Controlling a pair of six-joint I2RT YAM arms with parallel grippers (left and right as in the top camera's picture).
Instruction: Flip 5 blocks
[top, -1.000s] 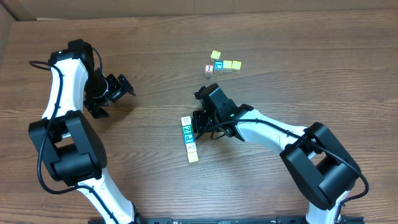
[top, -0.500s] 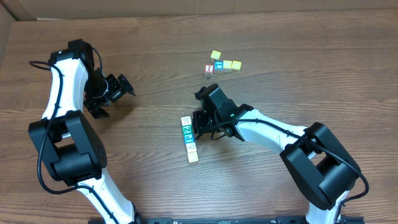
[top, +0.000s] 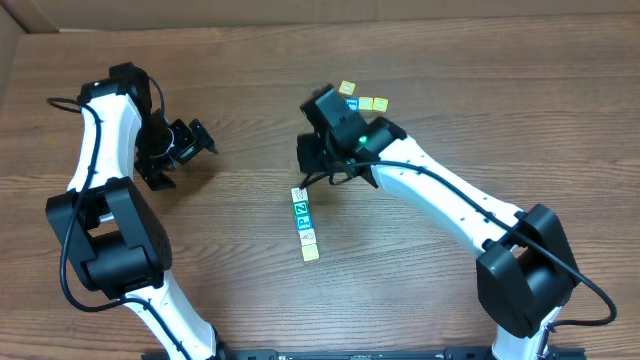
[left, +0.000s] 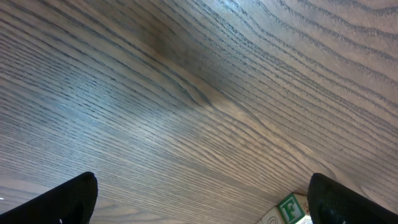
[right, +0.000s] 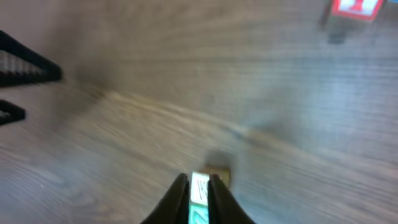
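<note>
Your right gripper (right: 198, 182) hangs by the row of blocks (top: 304, 222).
They sit lined up on the worktop (top: 450, 120), likely for one-by-one flips; its jaws are too blurred to tell; left gripper (left: 202, 190) jaws spread, parked well clear.

Overhead view:
- The left arm (top: 100, 150) is seen rising from its base at 7 o'clock and folded over at 10 o'clock. The left tool (top: 190, 143) is directed toward 3 o'clock.
- In the left wrist view, the left tool (left: 205, 208) is recorded with jaws spread wide. Only the dark tips of its fingers (left: 68, 199) are seen, at the two lower corners.
- The right arm (top: 440, 195) is stretched from its base at 5 o'clock toward 11 o'clock. The right tool (top: 312, 160) is carried just above centre and angled toward 7 o'clock.
- In the blurred right wrist view, the right tool (right: 198, 194) is seen with jaws only narrowly parted.
</note>
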